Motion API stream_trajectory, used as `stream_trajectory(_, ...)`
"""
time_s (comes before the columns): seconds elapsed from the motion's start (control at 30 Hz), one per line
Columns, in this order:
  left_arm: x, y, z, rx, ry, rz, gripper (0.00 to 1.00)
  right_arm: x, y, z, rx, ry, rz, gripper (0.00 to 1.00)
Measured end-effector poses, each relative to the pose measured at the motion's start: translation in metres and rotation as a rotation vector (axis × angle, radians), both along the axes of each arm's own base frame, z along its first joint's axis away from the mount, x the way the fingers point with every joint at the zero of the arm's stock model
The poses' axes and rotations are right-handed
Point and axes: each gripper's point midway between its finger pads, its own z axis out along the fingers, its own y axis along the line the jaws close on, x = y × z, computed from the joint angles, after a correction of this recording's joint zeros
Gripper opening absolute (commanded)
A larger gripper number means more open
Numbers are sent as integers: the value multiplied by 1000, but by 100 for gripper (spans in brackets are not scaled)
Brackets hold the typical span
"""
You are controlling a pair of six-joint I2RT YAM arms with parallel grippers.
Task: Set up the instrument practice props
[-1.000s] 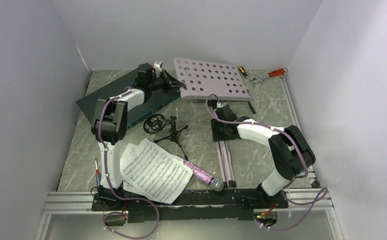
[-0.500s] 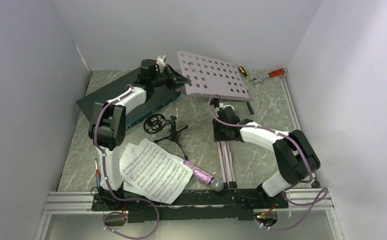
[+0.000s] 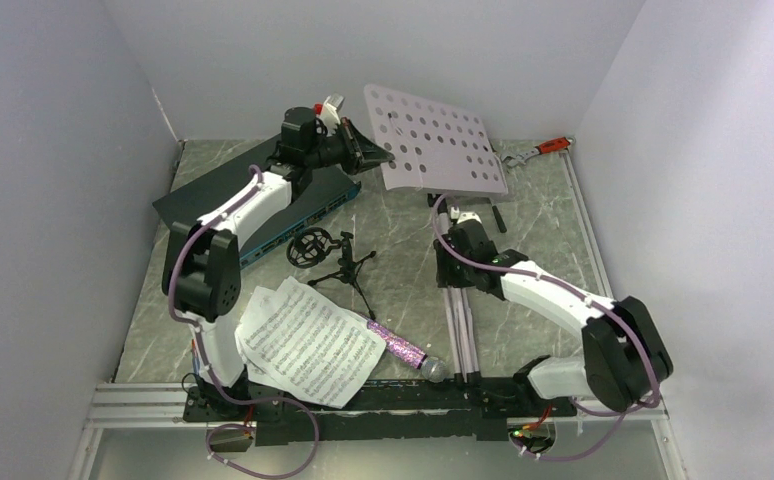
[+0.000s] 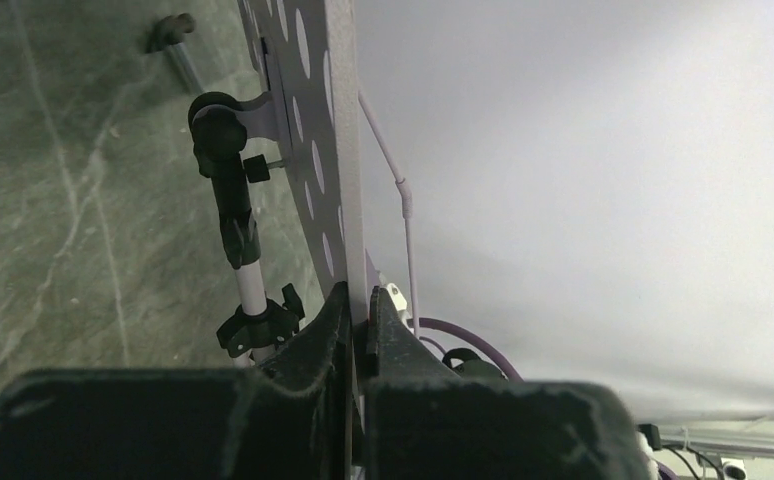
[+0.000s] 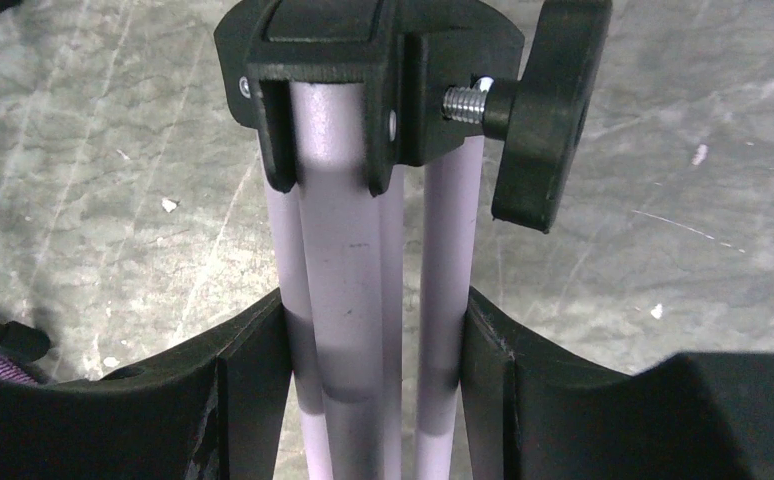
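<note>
Status: left fingers (image 4: 335, 322) clenched on the left edge of the music stand (image 3: 437, 138), pinching its perforated plate, which is tilted and up off the table (image 3: 538, 235). Right fingers (image 5: 253, 385) grasp the stand's bundle of folded pale legs (image 5: 348, 290), 1 finger on each side, just beside the black clamp collar (image 5: 363, 60) and its knob (image 5: 548, 110). 2 sheet-music pages (image 3: 308, 342) lie flat, well nearer than the left fingers. Microphone (image 3: 403, 350) lies touching them, left of and nearer than the right fingers. Small mic stand (image 3: 335, 262) sits on the table left of both pairs of fingers, untouched.
</note>
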Motion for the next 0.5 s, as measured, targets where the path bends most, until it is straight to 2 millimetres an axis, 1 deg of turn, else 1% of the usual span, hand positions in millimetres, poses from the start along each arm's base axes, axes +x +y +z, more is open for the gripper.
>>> stream_trajectory(0.17, -18, -4, 32, -25, -63, -24, 3, -2, -6, 22, 16, -61, -12, 0)
stream_trajectory(0.3, -30, -8, 59, -50, -120, -44, 3, 1, -10, 37, 17, -120, -21, 0)
stream_trajectory(0.5, -46, -12, 86, -72, -177, -65, 3, 6, -12, 53, 13, -179, -10, 0)
